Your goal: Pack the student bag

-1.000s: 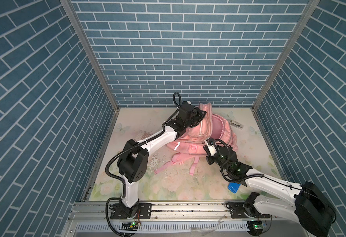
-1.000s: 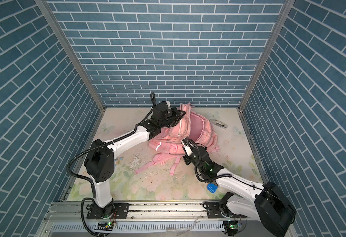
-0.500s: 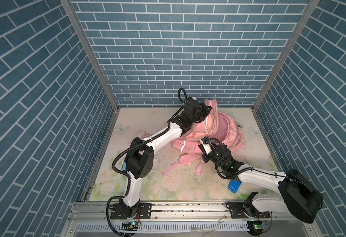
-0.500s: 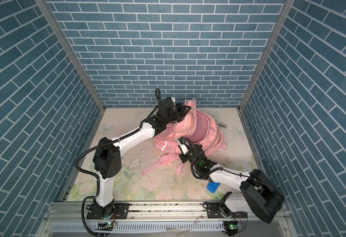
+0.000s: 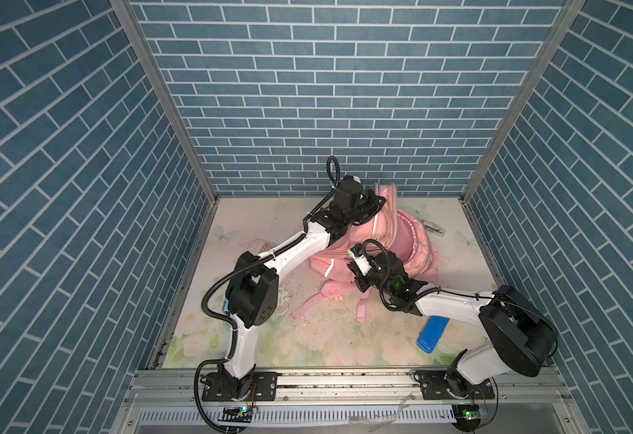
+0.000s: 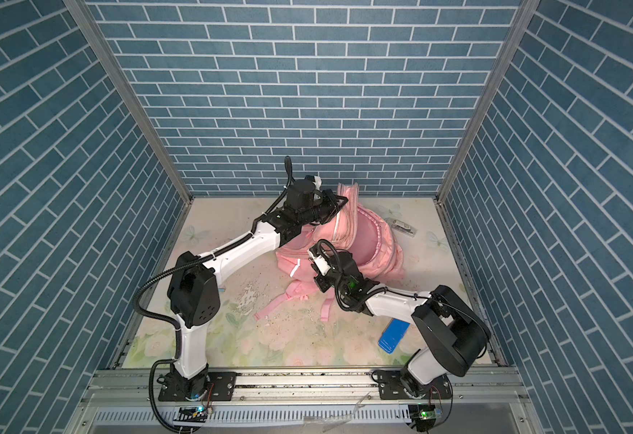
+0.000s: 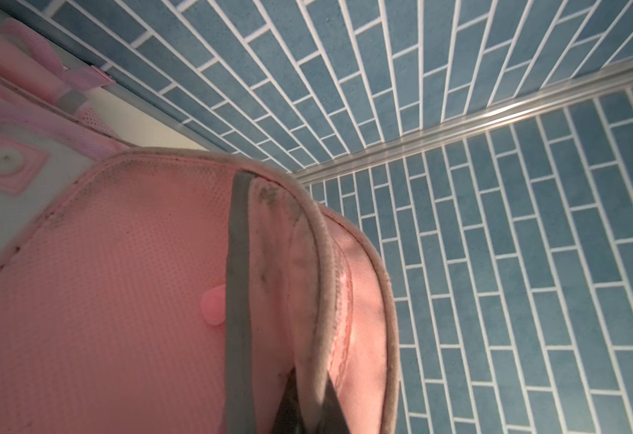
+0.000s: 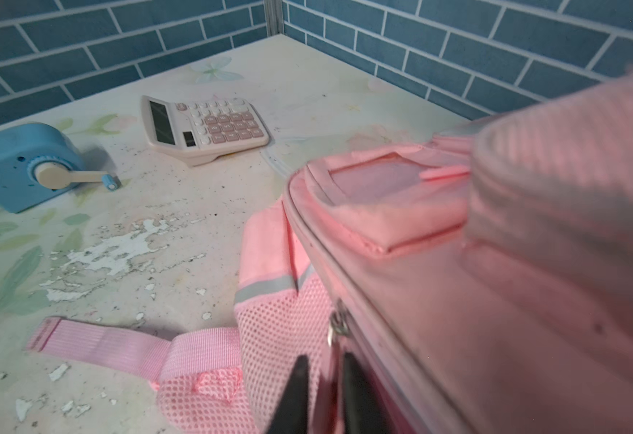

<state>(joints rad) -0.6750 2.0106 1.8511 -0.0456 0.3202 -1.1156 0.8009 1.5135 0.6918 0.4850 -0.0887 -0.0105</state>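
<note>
1. In both top views, the student bag (image 5: 401, 240) is seen lying toward the back of the counter (image 5: 254, 214) with its main compartment gaping. Its raised top rim is gripped by the left pincer (image 5: 376, 201). The right pincer (image 5: 356, 276) is placed at the bag's near side. A blue case (image 5: 433, 334) is laid beside the right arm, well apart from the bag. A small clear packet (image 5: 433, 226) is seen just behind the bag.
2. In the left wrist view, the bag's piped edge is clenched between the left pincer's dark fingers (image 7: 288, 406). A grey strip (image 7: 238, 282) is seen running across the pink mesh.
3. In the right wrist view, the right pincer's jaws are seen closed on the zipper's pink pull tab. A metal zipper pull (image 8: 339, 327) is seen just beyond their tips. A pink strap (image 8: 100, 345) is laid flat on the counter. A calculator (image 8: 204, 126) and a blue sharpener (image 8: 22, 165) are seen farther off, apart from each other.
</note>
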